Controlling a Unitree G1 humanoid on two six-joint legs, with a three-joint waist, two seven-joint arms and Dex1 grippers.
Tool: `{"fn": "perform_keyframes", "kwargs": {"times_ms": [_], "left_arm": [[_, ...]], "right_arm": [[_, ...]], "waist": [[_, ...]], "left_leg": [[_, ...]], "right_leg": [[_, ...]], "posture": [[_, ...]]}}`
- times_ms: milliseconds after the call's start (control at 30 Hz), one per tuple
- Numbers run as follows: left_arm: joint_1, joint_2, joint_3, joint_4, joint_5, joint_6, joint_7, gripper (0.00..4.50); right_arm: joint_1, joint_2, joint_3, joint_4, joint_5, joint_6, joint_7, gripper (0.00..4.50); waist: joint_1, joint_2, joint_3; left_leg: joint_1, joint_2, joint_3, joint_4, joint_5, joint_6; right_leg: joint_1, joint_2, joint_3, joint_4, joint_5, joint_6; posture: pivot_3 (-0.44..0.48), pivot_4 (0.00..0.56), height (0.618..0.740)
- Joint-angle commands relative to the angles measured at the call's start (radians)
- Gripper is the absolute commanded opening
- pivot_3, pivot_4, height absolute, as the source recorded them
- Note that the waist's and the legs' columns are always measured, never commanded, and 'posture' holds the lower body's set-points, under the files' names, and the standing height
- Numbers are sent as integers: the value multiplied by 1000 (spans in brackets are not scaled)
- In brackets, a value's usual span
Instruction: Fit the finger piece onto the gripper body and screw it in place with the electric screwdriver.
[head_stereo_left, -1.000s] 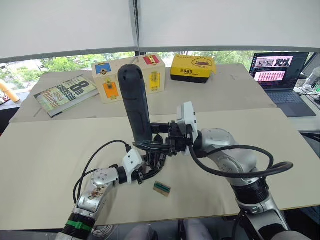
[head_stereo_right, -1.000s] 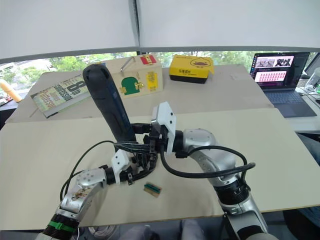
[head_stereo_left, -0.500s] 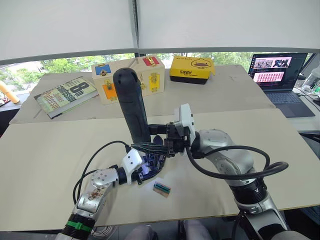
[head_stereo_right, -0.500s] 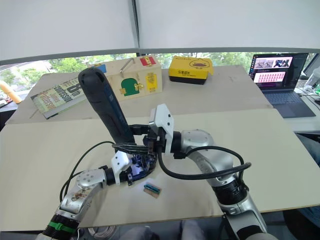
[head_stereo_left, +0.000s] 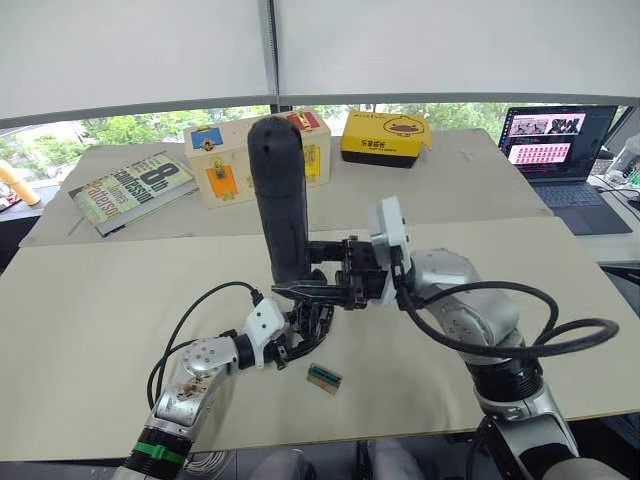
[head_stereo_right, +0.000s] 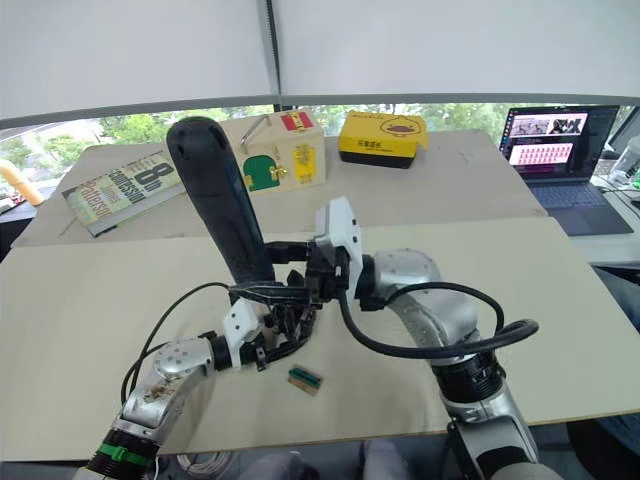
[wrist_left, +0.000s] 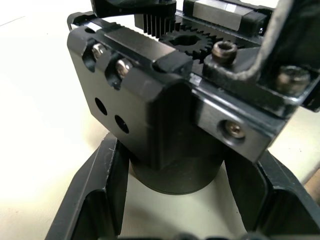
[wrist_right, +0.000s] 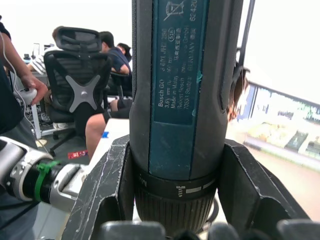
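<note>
On the counter (head_stereo_left: 90, 300), the left hand (head_stereo_left: 300, 335) clamps the rigid gripper body (wrist_left: 165, 125) by its round base, while the right hand (head_stereo_left: 335, 285) holds the top-heavy electric screwdriver (head_stereo_left: 280, 200) low, upright above it.

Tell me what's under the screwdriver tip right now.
The gripper body, clamped by the left gripper, sits below the electric screwdriver. The right gripper covers the bit and the screw.

Bright daylight from the windows (head_stereo_left: 130, 125) behind; soft shadows on the table (head_stereo_left: 90, 300); wrist close-ups sharp
</note>
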Motion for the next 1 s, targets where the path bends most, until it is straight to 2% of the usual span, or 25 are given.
{"fn": "perform_keyframes", "kwargs": {"times_ms": [33, 167, 233, 333, 500, 667, 733, 833, 900, 933, 1000], "left_arm": [[19, -4, -35, 52, 22, 19, 5, 2272], [18, -13, -27, 62, 20, 15, 18, 2272], [17, -11, -24, 66, 32, 4, 33, 3291], [23, -13, -17, 65, 25, 4, 39, 4466], [89, 53, 26, 12, -6, -27, -10, 4466], [146, 123, 84, -19, -50, -62, -49, 4466], [180, 173, 172, -26, -118, -69, -85, 4466], [230, 260, 301, -48, -262, -69, -208, 4466], [269, 326, 355, -83, -354, -38, -313, 4466], [289, 364, 382, -101, -383, -7, -344, 4466], [324, 407, 444, -133, -446, 15, -401, 4466]], "right_arm": [[-26, 4, -35, -54, 48, 1, 11, 1902], [-25, -11, -48, -61, 83, 20, 37, 1902], [-27, -19, -58, -67, 108, 33, 49, 1902], [-25, -39, -81, -81, 160, 74, 55, 1902], [-4, -104, -153, -147, 319, 176, 53, 1902], [-16, -171, -262, -195, 543, 284, -37, 1902], [-38, -265, -329, -173, 591, 347, -78, 1902], [-46, -478, -389, -85, 530, 445, -101, 1902], [-7, -703, -338, -30, 418, 560, -81, 1902], [4, -802, -300, 17, 350, 648, -135, 1902], [62, -949, -249, 95, 262, 661, -65, 1902]], "waist": [[1, 0, 0], [3, 0, 0], [4, 0, 0], [4, 0, 0], [-2, 0, 0], [-24, -1, 1], [-28, -1, 2], [-27, -2, 5], [-19, -1, 9], [-8, -1, 10], [6, -5, 13]], "left_leg": [[0, 0, 0, 0, 0, 0], [0, 0, 0, 0, 0, 0], [0, 0, 0, 0, 0, 0], [0, 0, 0, 0, 0, 0], [-1, 1, 0, 0, 0, 0], [0, 2, 0, -7, 1, 1], [0, 3, 0, -7, 1, 1], [-2, 3, 0, -7, 1, 0], [-4, 3, 1, -7, 1, 1], [-5, 2, 1, -7, 1, 1], [-8, 2, 1, -6, 0, 1]], "right_leg": [[0, 0, 0, 0, 0, 0], [0, 0, 0, 0, 0, 0], [0, 0, 0, 0, 0, 0], [0, 0, 1, 0, 0, 0], [-1, 0, 2, 0, 0, 0], [-4, 0, 2, -1, -1, -2], [-3, 0, 1, -1, -2, -3], [-5, 0, 0, -1, -2, -3], [-6, -1, -1, -1, -2, -4], [-6, -2, -1, -1, -2, -3], [-8, -4, -3, -2, -2, -3]], "posture": [[0, 150, 740], [0, 150, 740], [0, 150, 740], [0, 150, 740], [0, 150, 740], [0, 150, 740], [0, 150, 740], [0, 150, 740], [0, 150, 740], [0, 150, 740], [0, 150, 740]]}}
